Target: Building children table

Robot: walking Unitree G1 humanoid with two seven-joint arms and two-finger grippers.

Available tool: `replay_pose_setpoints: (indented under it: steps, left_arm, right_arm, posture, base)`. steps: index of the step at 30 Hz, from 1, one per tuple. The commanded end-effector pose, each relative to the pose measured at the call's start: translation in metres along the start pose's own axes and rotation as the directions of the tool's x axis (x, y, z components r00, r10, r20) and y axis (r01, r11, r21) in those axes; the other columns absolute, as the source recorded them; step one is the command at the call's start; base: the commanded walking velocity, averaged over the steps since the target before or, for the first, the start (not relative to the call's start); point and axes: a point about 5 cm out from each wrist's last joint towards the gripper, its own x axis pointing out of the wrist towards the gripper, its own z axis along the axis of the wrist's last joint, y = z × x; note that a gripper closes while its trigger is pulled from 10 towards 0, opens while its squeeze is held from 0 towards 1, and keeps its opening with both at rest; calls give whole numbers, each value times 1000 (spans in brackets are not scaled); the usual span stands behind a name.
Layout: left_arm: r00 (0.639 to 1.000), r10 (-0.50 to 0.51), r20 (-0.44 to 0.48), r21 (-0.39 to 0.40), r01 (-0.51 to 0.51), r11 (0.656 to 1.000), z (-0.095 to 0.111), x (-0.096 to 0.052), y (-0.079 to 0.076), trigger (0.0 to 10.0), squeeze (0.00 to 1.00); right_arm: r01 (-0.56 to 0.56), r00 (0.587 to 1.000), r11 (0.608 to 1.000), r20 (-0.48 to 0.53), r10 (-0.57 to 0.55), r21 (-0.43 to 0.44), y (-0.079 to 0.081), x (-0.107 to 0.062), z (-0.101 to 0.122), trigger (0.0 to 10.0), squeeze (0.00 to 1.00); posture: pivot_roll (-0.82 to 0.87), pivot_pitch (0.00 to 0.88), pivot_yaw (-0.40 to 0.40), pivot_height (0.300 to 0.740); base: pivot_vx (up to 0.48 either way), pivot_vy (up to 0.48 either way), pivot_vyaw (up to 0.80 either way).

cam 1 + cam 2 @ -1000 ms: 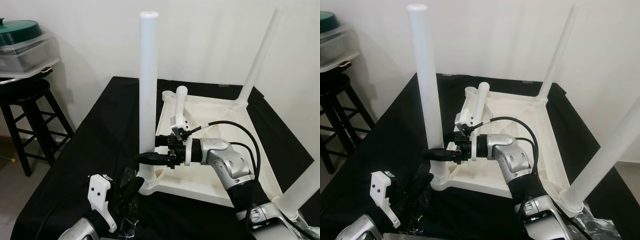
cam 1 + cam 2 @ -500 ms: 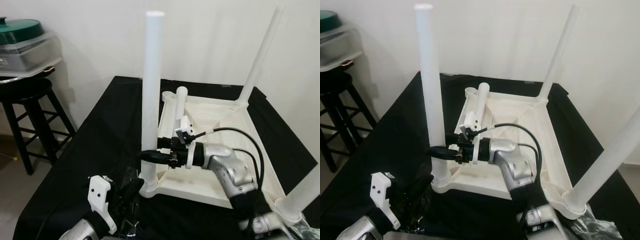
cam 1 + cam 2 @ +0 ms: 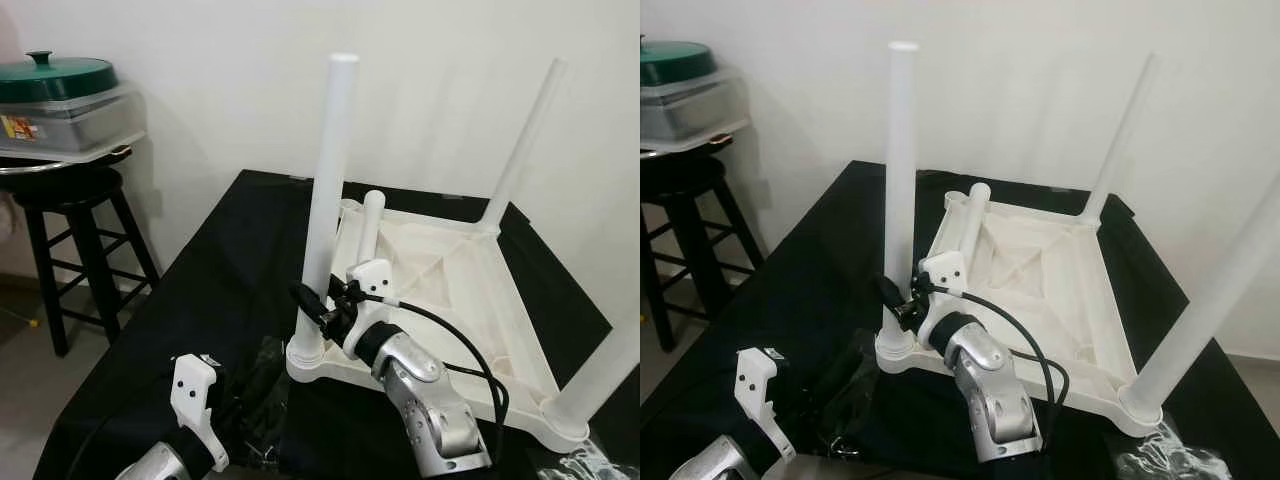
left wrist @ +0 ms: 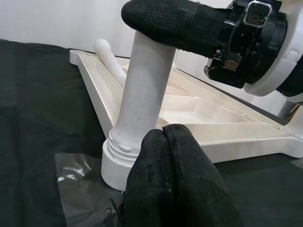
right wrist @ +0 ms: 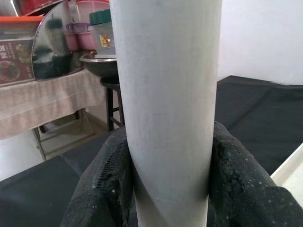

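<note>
White children's table (image 3: 455, 290) is lying upside down on the black-draped desk (image 3: 215, 290), three legs standing upright in corner sockets and a fourth leg (image 3: 368, 225) lying loose at the far corner. Right gripper (image 3: 312, 303) is grasping the near-left leg (image 3: 325, 200) low down, jaws clamping either side of it. Left gripper (image 4: 168, 142) is hovering just before that leg's socket, jaws pressing together on nothing, above crinkled clear plastic wrap (image 4: 78, 182). A stool (image 3: 75, 250) carrying covered containers is standing to the left.

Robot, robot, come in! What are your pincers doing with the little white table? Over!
Right pincer clamped round near-left leg, low by its socket. Left pincer shut, empty, near that leg's base. Table upside down on black cloth. Crinkly plastic wrap beside socket.
</note>
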Motion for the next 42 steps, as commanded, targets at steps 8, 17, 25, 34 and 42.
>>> replay_pose_setpoints:
  steps: [8,17,25,34,42]
  left_arm:
    - [1000,-4,-2,-3,4,1000,0,4,1,10000,0]
    - [1000,4,3,3,-4,1000,-1,8,-1,10000,0]
    - [1000,4,2,-1,-4,1000,-2,7,-2,10000,0]
    - [1000,6,1,-1,-6,1000,-2,6,-2,10000,0]
    - [1000,5,1,-3,-5,1000,-1,5,-1,10000,0]
  right_arm:
    - [-65,982,992,-171,82,104,2,-4,-25,10000,1000]
    - [-498,863,862,-155,481,-98,-15,8,23,10000,0]
    - [-690,723,711,-186,666,-137,-33,16,58,10000,0]
    - [-746,663,659,-191,723,-93,-38,19,57,0,0]
    - [-729,682,681,-170,712,-74,-45,14,47,0,0]
  posture:
    - [42,0,-68,740]
    - [56,0,-84,740]
    - [66,0,-89,740]
    - [70,0,-91,740]
    - [58,0,-82,740]
  base:
    - [0,0,0]
    - [0,0,0]
    - [0,0,0]
    - [0,0,0]
    - [0,0,0]
